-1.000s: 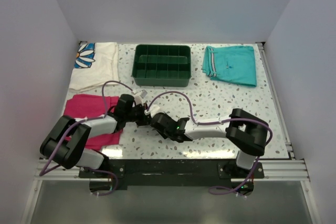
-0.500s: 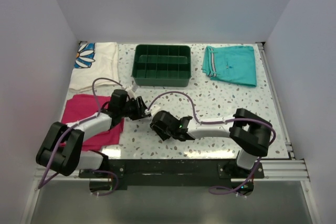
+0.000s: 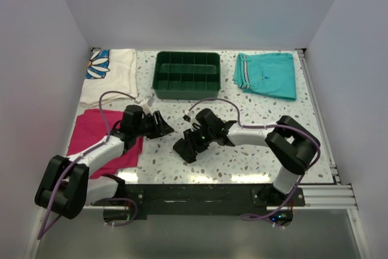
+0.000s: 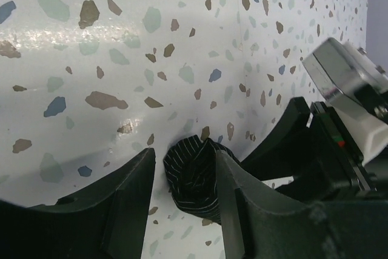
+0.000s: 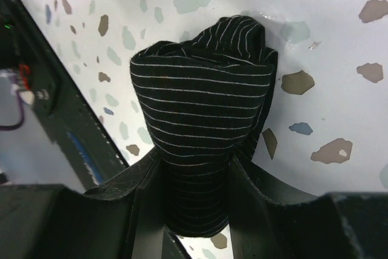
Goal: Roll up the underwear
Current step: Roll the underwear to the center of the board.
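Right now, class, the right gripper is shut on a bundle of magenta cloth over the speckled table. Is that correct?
Not quite. The right gripper is shut on the rolled black striped underwear, not magenta cloth, over the speckled table; the right wrist view shows it. The magenta cloth lies apart, at the table's left side.

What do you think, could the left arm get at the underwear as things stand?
Probably yes: the underwear lies just ahead of the open left tool, in line with its gap, nothing between. The right tool, shut on it, crowds one side.
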Controlling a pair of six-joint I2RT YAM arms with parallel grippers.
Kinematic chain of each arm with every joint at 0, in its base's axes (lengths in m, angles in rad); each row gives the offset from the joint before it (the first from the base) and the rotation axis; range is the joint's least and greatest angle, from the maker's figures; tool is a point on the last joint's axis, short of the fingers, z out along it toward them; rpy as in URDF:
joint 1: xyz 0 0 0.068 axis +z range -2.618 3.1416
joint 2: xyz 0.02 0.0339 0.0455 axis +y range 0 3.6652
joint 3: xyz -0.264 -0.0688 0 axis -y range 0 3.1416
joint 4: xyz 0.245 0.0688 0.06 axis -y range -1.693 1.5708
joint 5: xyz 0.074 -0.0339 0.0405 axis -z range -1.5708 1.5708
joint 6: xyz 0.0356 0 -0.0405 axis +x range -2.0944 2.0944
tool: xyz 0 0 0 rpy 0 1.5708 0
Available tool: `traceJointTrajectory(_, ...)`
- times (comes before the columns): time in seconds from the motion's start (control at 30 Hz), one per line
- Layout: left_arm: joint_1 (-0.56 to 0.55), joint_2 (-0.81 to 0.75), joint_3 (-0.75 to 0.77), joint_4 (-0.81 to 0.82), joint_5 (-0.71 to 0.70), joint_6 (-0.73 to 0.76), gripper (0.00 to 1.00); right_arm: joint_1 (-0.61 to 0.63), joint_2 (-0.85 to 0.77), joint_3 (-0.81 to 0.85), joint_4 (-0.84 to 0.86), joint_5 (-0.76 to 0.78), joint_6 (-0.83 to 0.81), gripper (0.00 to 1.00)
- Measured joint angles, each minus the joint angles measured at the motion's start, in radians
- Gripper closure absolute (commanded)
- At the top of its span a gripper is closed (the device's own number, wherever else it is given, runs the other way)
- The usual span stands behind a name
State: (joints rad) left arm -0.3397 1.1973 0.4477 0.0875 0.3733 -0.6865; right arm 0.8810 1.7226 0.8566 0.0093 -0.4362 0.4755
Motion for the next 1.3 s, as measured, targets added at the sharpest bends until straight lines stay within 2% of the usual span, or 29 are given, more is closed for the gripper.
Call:
traceJointTrajectory(0.23, 0.0, -0.009, -0.064, 0.094, 0.126, 0.002, 0.49, -0.041, 0.039, -0.026, 0.08, -0.107, 0.089, 0.83)
traceJointTrajectory(0.4, 0.0, -0.023, -0.132, 0.116, 0.2, -0.021, 0.43, -0.042, 0.042, -0.037, 0.105, -0.113, 0.123, 0.82)
traceJointTrajectory(0.63, 0.0, -0.14, -0.162, 0.049, 0.196, -0.061, 0.21, -0.042, 0.042, -0.038, 0.103, -0.103, 0.13, 0.81)
traceJointTrajectory(0.77, 0.0, -0.15, -0.162, 0.045, 0.183, -0.089, 0.2, -0.041, 0.039, -0.036, 0.094, -0.097, 0.126, 0.81)
traceJointTrajectory(0.97, -0.012, -0.084, -0.162, 0.048, 0.151, -0.132, 0.2, -0.035, 0.03, -0.026, 0.061, -0.066, 0.104, 0.8)
traceJointTrajectory(1.3, -0.118, -0.014, -0.142, 0.065, 0.051, -0.206, 0.18, 0.0, 0.023, 0.002, 0.004, -0.001, 0.072, 0.79)
